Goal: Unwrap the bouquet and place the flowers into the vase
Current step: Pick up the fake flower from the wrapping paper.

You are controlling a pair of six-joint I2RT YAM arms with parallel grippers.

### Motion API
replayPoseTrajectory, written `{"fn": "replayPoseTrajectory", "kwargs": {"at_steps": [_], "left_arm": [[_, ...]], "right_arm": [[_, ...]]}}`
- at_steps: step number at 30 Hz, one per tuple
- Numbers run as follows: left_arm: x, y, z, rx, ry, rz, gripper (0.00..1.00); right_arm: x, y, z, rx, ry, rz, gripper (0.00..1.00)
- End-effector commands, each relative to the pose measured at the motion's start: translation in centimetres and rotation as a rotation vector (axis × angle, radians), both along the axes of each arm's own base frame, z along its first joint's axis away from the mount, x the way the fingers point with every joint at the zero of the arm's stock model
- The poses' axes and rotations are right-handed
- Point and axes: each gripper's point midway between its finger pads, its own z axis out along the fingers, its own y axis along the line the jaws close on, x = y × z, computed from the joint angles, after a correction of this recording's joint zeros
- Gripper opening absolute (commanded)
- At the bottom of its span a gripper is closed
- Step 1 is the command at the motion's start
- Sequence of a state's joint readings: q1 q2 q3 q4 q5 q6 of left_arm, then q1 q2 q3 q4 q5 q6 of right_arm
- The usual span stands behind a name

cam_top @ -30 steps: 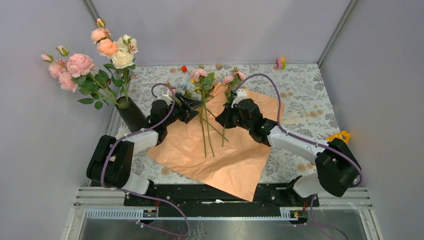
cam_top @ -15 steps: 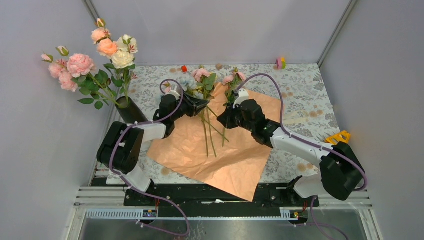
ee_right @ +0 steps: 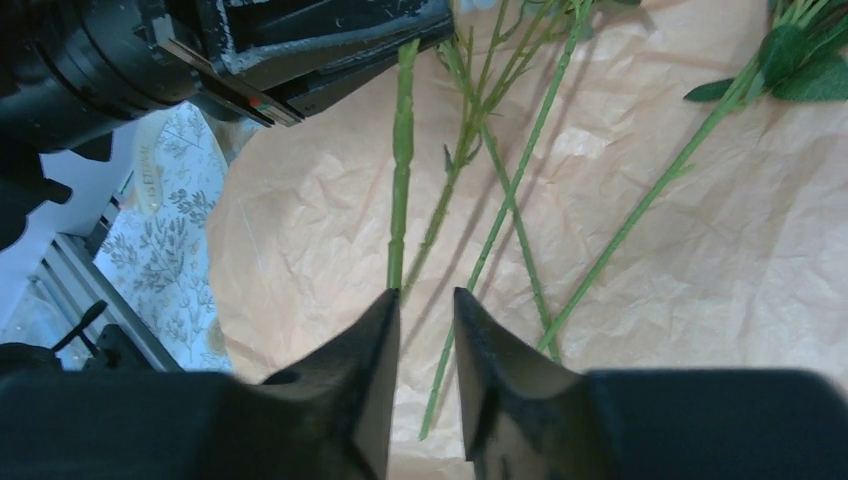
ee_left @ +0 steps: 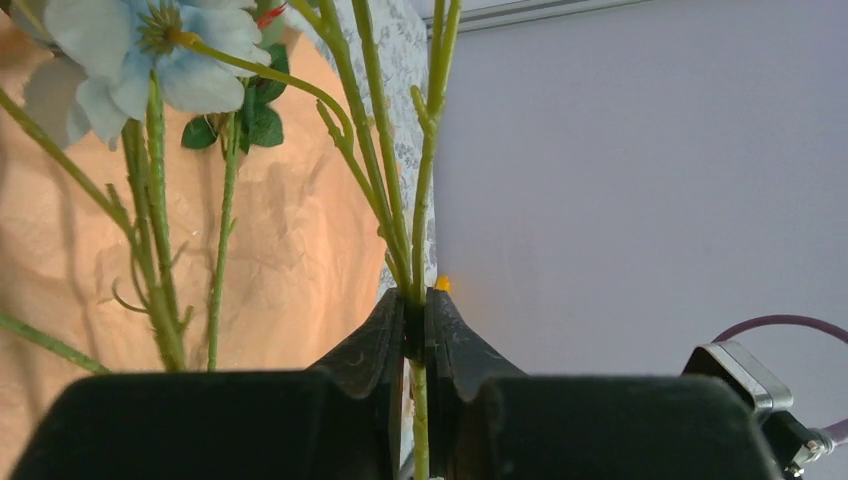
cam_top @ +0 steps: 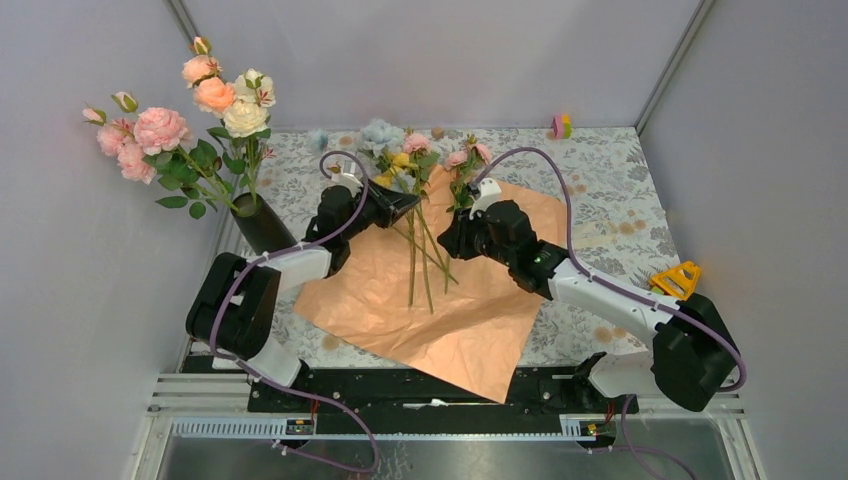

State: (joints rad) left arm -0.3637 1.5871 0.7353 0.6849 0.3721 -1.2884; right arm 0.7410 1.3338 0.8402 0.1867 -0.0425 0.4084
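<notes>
Top external: black vase (cam_top: 262,228) holds pink, peach, cream roses (cam_top: 160,128).

no text, label, brand, number or sign is reading clearly in any of the three views. right wrist view: a pale strip (ee_right: 142,168) is lying on the patterned tabletop (ee_right: 175,235) and seems to be carrying small dark marks, but they are showing too blurred and too small to make out. nothing printed is showing on the arms, the paper or the walls.
</notes>
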Motion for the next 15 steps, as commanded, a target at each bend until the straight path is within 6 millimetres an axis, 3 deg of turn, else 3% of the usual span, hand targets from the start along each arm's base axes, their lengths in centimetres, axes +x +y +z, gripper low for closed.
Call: {"fn": "replayPoseTrajectory", "kwargs": {"at_steps": [1, 3, 7, 15], "left_arm": [[0.0, 0.2, 6.9, 0.031, -0.291, 0.006, 0.0], [-0.4, 0.1, 7.8, 0.049, -0.342, -0.009, 0.0], [-1.3, -0.3, 9.5, 0.061, -0.437, -0.056, 0.0], [-4.0, -0.8, 11.5, 0.035, -0.603, -0.149, 0.0]], "right_arm": [[0.2, -0.4, 2.2, 0.008, -0.07, -0.015, 0.43], [0.4, -0.7, 2.3, 0.006, -0.079, -0.037, 0.55], [0.1, -0.8, 3.0, 0.026, -0.094, -0.033, 0.69], [0.2, -1.6, 5.5, 0.1, -0.086, -0.101, 0.82]]}}
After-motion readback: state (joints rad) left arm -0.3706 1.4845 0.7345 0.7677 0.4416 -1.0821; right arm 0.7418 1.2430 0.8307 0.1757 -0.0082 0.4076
